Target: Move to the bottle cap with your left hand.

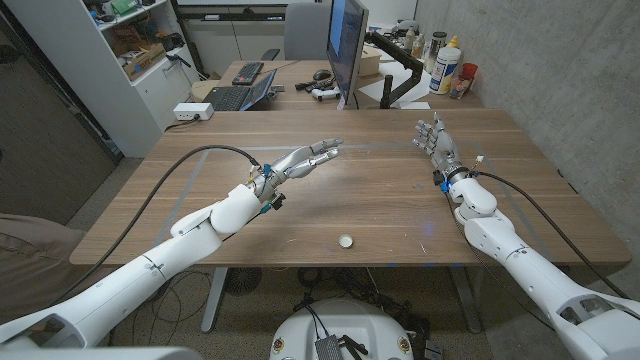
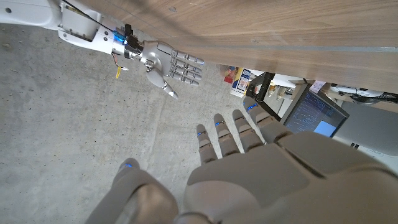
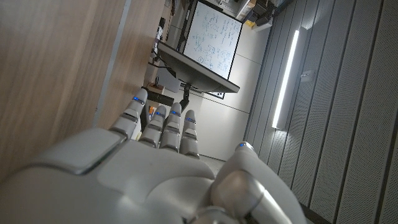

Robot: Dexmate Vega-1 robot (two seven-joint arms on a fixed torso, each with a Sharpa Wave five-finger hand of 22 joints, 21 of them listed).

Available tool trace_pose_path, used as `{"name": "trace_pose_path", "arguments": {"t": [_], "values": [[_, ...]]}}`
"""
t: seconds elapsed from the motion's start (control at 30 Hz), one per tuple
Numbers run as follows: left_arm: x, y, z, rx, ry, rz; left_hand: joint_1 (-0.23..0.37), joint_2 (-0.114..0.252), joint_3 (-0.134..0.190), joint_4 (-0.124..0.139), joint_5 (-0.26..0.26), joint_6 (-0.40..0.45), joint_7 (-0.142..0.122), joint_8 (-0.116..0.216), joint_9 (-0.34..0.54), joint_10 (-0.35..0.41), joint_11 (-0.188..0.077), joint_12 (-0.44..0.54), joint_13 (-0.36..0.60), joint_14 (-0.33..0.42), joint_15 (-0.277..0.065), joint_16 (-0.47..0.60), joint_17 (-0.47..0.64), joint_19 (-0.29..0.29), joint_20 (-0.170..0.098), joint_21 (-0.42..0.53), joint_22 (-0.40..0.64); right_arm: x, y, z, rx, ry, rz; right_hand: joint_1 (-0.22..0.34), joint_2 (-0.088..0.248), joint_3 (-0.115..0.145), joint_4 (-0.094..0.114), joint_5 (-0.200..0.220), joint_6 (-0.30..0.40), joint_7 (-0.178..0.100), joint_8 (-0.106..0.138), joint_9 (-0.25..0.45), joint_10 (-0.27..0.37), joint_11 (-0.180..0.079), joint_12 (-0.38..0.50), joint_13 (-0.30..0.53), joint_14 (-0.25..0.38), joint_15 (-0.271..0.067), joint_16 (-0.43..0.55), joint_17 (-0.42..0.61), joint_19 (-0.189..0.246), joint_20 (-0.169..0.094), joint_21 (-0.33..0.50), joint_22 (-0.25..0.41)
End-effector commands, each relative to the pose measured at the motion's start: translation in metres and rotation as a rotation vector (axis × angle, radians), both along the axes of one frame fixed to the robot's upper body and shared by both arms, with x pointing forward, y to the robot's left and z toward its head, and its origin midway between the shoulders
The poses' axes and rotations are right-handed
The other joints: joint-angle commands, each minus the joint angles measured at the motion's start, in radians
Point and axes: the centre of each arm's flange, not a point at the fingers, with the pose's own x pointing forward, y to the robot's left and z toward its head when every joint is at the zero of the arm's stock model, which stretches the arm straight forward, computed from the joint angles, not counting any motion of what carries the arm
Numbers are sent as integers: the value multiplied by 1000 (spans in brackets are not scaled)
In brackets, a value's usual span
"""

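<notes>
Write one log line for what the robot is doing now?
left hand: open, above table | right hand: open | bottle cap: untouched, near front edge

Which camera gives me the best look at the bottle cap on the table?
The head view. There the bottle cap sits in plain sight on the wooden table, near its front edge, with the left robot hand open above the table farther back. The two wrist views look along their own hands toward the room and give nothing of the cap.
</notes>
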Motion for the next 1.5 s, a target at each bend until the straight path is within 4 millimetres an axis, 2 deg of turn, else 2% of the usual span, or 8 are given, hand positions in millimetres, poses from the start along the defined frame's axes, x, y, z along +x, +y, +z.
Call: {"name": "trace_pose_path", "arguments": {"t": [0.03, 0.33, 0.5, 0.73, 1.03, 1.13, 1.5], "values": [[-6, -7, 2, 79, -5, -1, -4, -1, -6, 4, 8, -10, 1, -3, -1, -5, -1, -4, 1, -10, -132, -1, 2, -4, -18, -2, 3, -3, 2, 4, -92, -30, 38, -10, 10, 0, 8, 3, -14, -1, -5, 2, -13, -4, -9, 4, -18, 3, -2, 3, -15, 4, -12, 3], [-10, -8, 3, 142, -7, 4, -3, -1, -10, 7, 10, -14, 0, -3, -1, -6, -1, -4, 1, -11, -134, 0, 2, -5, -19, -2, 3, -1, 2, 6, -106, -39, 35, -14, 10, -2, 11, 2, -13, -1, -2, 2, -8, -5, -6, 4, -18, 1, 2, 3, -16, -3, -15, 3], [-12, -13, 4, 236, -42, 25, -3, -1, -12, 9, 11, -15, 0, -3, -1, -7, 0, -4, 1, -12, -134, 0, 2, -5, -19, -2, 3, -1, 3, 5, -113, -41, 38, -16, 10, -3, 12, 2, -15, -3, -2, 2, -12, -10, -7, 3, -24, 3, 1, 3, -18, -3, -18, 3], [-11, -19, 3, 224, -26, -16, -2, 0, -14, 10, 13, -17, 0, -3, -1, -8, -1, -3, 1, -13, -135, 0, 2, -6, -21, -2, 3, -1, 1, 3, -109, -31, 25, -19, 11, -4, 14, 2, -18, -4, -1, 2, -15, -8, -8, 3, -25, 1, 3, 3, -21, -2, -21, 3], [-13, -28, 5, 291, -55, -28, 0, 1, -17, 13, 16, -21, 0, -2, -1, -10, -2, -3, 1, -15, -136, 1, 2, -7, -26, -2, 2, 1, 0, 4, -119, -38, 20, -21, 14, -3, 17, 2, -19, -6, 0, 2, -17, -9, -8, 3, -29, -3, 4, 2, -22, -4, -25, 3], [-11, -29, 4, 295, -50, -26, 1, 2, -18, 14, 18, -21, 0, -2, -1, -11, -2, -3, 1, -15, -135, 1, 2, -8, -26, -2, 2, 1, 1, 3, -123, -33, 26, -24, 16, -4, 20, 2, -24, -10, 1, 2, -25, -10, -10, 3, -52, 3, -1, 2, -44, 9, -38, 3], [-18, -33, 3, 326, -92, -32, 5, 5, -21, 17, 23, -23, 0, -1, -1, -15, -2, -3, 1, -19, -134, 1, 1, -10, -27, -2, 2, 3, 1, 4, -114, -40, 10, -26, 16, -5, 22, 2, -31, -8, 0, 2, -30, -10, -11, 3, -61, 3, -1, 1, -55, 6, -46, 3]]}}
